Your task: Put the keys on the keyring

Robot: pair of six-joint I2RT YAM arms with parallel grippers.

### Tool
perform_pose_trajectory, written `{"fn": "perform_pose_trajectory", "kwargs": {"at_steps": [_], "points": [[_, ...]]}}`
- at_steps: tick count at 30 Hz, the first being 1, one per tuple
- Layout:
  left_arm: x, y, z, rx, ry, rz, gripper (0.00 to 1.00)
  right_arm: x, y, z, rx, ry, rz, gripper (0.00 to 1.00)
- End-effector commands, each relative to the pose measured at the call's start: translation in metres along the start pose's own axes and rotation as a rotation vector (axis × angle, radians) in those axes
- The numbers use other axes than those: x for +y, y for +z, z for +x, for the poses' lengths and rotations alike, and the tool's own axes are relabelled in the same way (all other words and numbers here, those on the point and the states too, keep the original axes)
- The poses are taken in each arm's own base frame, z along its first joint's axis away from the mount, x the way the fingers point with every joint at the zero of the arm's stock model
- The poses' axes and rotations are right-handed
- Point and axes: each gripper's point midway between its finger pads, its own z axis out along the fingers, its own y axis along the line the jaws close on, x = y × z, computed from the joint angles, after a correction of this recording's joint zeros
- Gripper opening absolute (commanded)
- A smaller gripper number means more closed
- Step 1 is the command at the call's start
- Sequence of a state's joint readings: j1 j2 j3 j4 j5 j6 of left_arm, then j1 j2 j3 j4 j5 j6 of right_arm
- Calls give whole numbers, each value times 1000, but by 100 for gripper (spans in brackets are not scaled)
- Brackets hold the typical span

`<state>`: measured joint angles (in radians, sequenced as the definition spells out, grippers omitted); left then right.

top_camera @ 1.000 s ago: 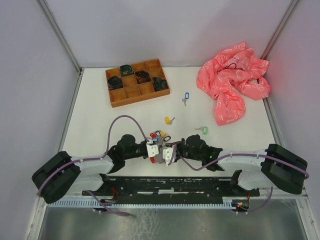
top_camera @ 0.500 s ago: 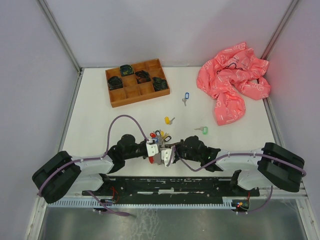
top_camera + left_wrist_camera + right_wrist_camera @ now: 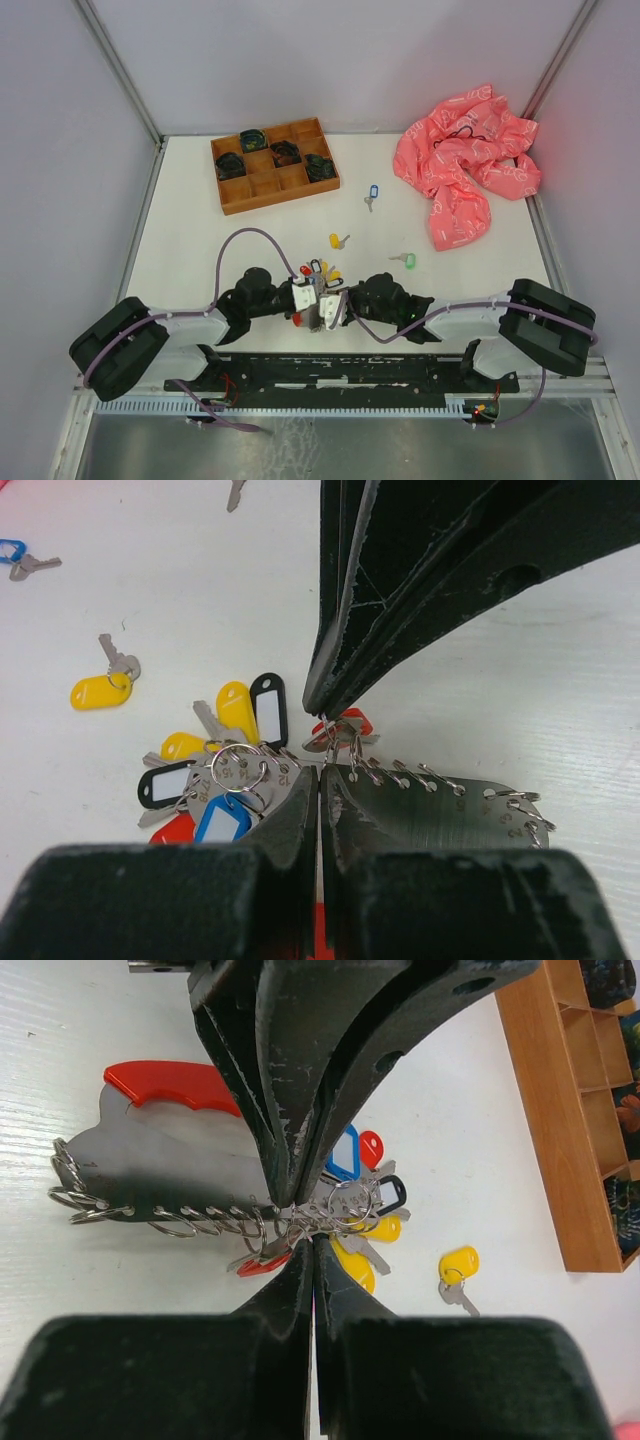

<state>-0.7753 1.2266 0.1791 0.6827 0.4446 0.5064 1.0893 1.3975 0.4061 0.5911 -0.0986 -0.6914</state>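
At the ringed edge of the grey red-handled metal plate [image 3: 170,1170], left gripper [image 3: 320,780] and right gripper [image 3: 312,1245] meet, jaws pressed together, seemingly steadying the thin silvery keyring [image 3: 345,723] for threading.

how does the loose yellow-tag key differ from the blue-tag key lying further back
Colour: the yellow-tag key has a yellow tag, the blue-tag key a blue one. Place: the yellow-tag key lies just beyond the key bunch; the blue-tag key lies farther back, right of the wooden tray. Both are single silvery keys lying loose on the table, off the bunch.
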Motion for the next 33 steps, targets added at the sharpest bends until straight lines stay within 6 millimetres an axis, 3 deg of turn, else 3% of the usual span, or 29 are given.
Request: {"fn": "perform_pose_trajectory", "kwargs": {"at_steps": [1,8,20,26,33], "points": [[15,11,-44,-131,19,-21,3,3,11,-18,-53,24,-7,1],[16,8,-50,-159,-40,-36,3,10,15,-10,-21,36,2,1],[23,3,-47,-165,-115,-103,3,29,17,-12,-35,81,-56,1],[24,3,-43,-150,-114,-111,3,15,1,1,19,99,47,1],[23,4,-39,-144,-93,-110,3,5,-23,3,137,300,87,1]]}}
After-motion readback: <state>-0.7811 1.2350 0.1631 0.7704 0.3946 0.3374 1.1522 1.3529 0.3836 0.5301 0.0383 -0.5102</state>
